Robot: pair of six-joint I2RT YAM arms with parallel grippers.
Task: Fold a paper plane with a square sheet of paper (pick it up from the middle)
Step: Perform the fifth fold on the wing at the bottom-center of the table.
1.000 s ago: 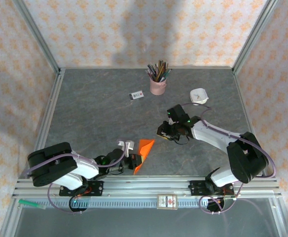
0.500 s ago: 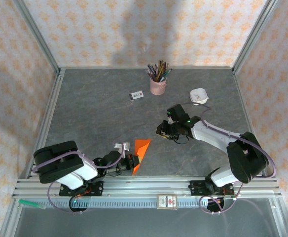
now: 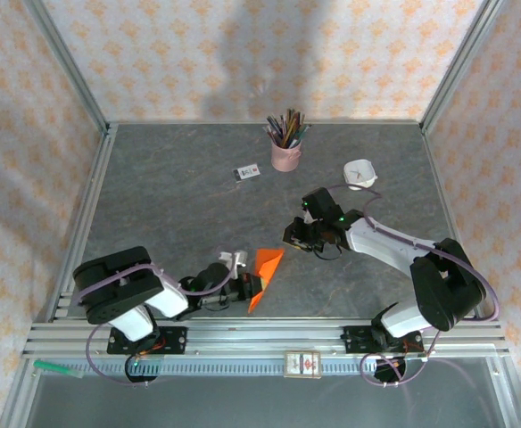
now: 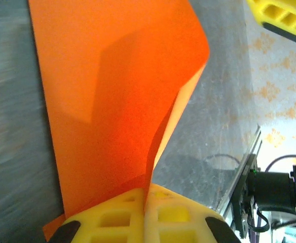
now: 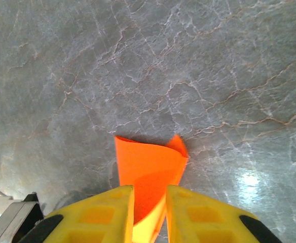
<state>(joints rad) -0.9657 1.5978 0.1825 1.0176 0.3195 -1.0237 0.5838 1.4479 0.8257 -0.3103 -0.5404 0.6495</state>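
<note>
The left gripper (image 4: 145, 218) is clamping one edge of the orange paper (image 4: 112, 101); the right gripper (image 5: 149, 198) is hovering nearby, slightly parted, over open table (image 5: 214, 61).

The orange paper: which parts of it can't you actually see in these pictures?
- Left wrist view: the orange paper runs off the top edge; the left gripper hides its pinched end.
- Right wrist view: the fingers of the right gripper cover its lower part; whether they touch it cannot be told.
- Top external view: its creases are too small to read.
</note>
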